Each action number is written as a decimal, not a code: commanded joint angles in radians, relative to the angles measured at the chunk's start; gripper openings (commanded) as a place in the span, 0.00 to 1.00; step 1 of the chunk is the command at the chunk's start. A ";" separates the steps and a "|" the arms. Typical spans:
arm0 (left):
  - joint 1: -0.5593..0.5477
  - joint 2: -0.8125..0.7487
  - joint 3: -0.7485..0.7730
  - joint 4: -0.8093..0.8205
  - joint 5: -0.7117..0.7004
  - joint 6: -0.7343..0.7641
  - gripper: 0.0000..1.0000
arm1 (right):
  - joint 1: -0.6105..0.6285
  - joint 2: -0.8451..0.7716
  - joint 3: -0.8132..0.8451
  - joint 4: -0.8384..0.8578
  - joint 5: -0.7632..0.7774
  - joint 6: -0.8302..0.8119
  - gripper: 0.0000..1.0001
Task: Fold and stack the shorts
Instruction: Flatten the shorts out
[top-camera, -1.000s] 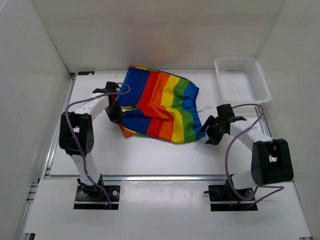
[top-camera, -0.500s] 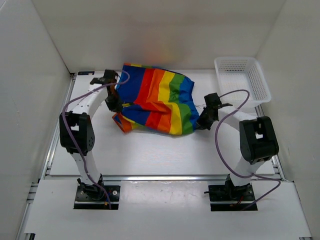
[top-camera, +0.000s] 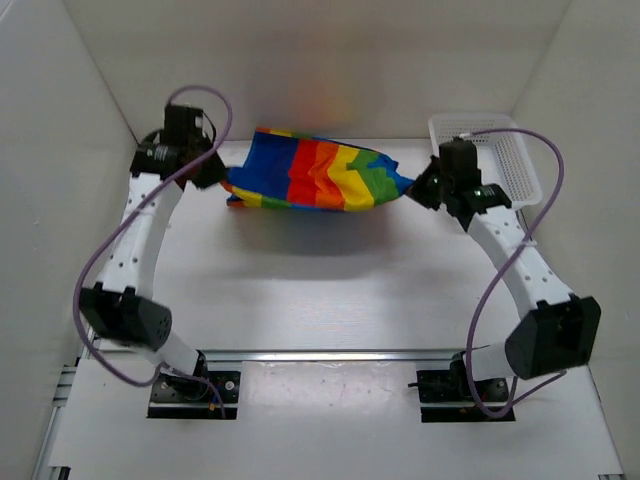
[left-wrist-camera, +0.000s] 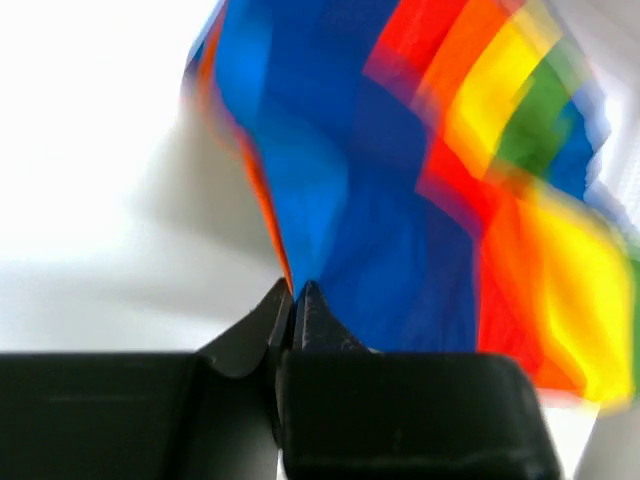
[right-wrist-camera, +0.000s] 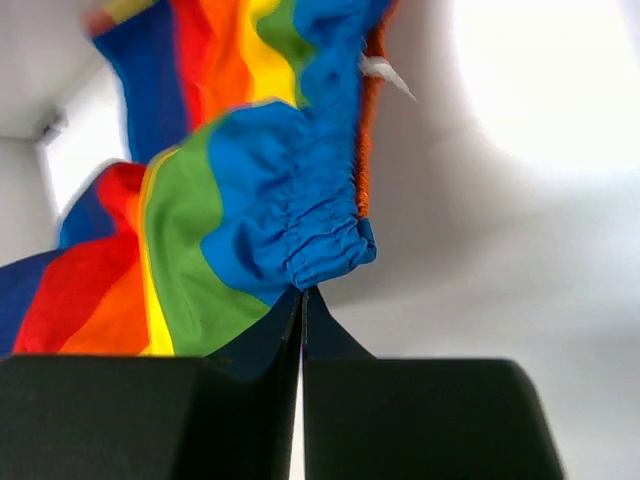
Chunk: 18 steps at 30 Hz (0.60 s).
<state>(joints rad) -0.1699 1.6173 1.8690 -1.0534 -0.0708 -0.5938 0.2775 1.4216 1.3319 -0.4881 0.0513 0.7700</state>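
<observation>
The rainbow-striped shorts (top-camera: 312, 172) hang stretched in the air between my two grippers, over the back of the table. My left gripper (top-camera: 213, 178) is shut on the blue edge of the shorts (left-wrist-camera: 330, 200) at their left end. My right gripper (top-camera: 418, 186) is shut on the gathered blue waistband corner (right-wrist-camera: 320, 250) at their right end. A bit of white drawstring (right-wrist-camera: 385, 72) shows near the waistband in the right wrist view. The left wrist view is blurred by motion.
A white mesh basket (top-camera: 500, 175) stands at the back right of the table, just behind my right arm. White walls close in the table on the left, back and right. The arm bases sit at the near edge.
Both arms have risen and moved toward the back, lifting the shorts off the table and pulling them taut. The right gripper closed on the waistband corner during this time.
</observation>
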 joint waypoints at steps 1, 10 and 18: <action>-0.046 -0.181 -0.363 -0.004 0.103 -0.046 0.10 | 0.008 -0.061 -0.212 -0.078 0.062 -0.003 0.00; -0.082 -0.395 -0.868 0.040 0.220 -0.169 0.78 | 0.028 -0.280 -0.533 -0.207 0.100 0.054 0.64; -0.082 -0.404 -0.898 -0.019 0.134 -0.250 0.75 | 0.017 -0.342 -0.580 -0.245 0.025 0.084 0.66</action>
<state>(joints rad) -0.2546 1.2339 1.0119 -1.0477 0.0921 -0.7895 0.2996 1.0798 0.7734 -0.7105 0.1120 0.8322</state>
